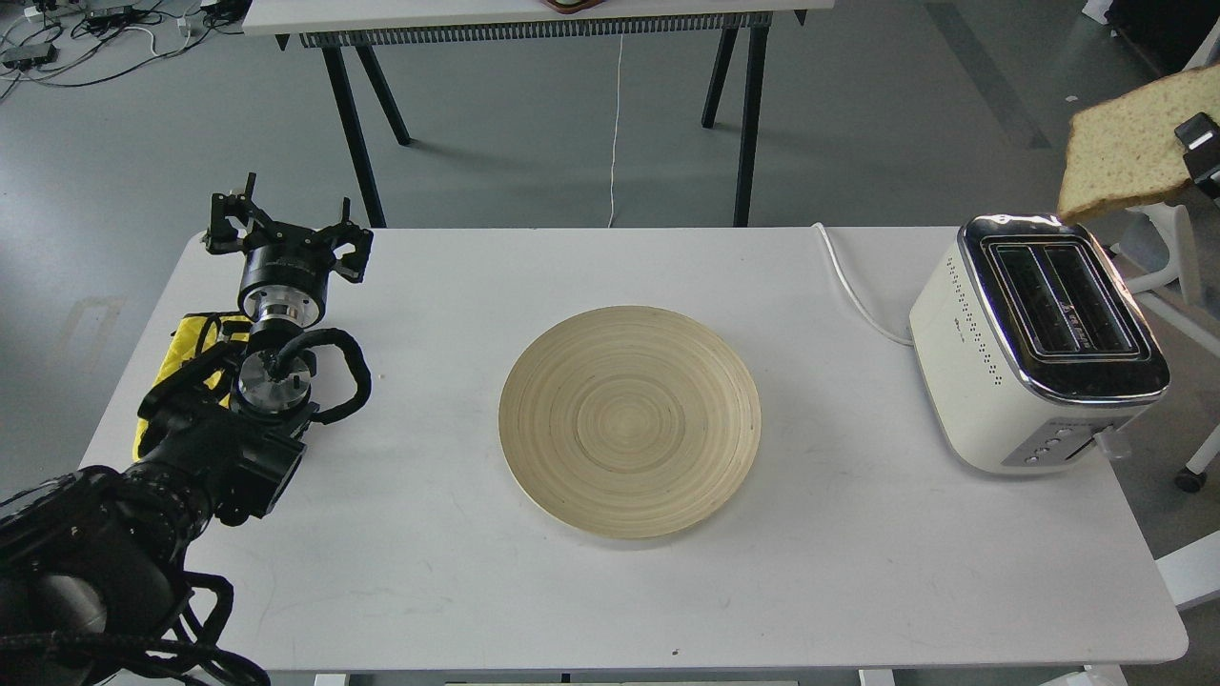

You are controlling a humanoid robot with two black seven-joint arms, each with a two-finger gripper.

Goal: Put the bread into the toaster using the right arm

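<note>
Bread (1123,143) hangs in the air at the far right edge of the view, tilted, its lower crust corner just above the far end of the toaster (1039,348). A small black piece of the right gripper (1203,152) shows against the slice's right side, holding it (the rest of that arm is cut off by the frame). The toaster stands on the right end of the white table (858,572), both slots open upward, its white cord (853,286) running off toward the back edge. A round wooden plate (629,421) sits mid-table, well apart from the toaster. At far left, the left arm reaches forward over a yellow cloth (195,338), wrist pointing away, and the left gripper (286,229) has its fingers spread wide, holding nothing.
</note>
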